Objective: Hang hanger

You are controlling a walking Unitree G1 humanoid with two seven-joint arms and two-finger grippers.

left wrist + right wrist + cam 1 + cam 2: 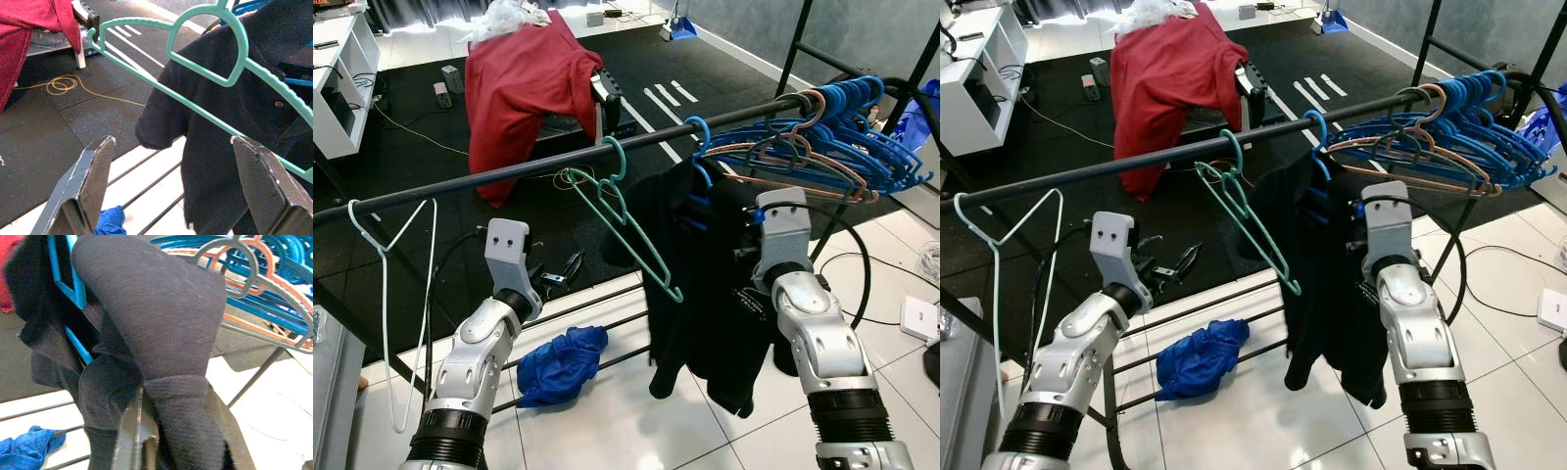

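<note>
Small white print seen on black garment [705, 284], too small to be read. Green hanger [625, 220] hooked on black rail [509, 168], hook at 12 o'clock, long axis slanted from 10 toward 4 o'clock. Garment hung on blue hanger [698, 147] just beside it. Left gripper [181, 186] held near green hanger, not touching, fingers [95, 181] spread apart. Right gripper [146, 431] clamped on garment fabric. White hanger [386, 255] hung toward 9 o'clock; blue hanger cluster [832, 137] toward 2 o'clock.
</note>
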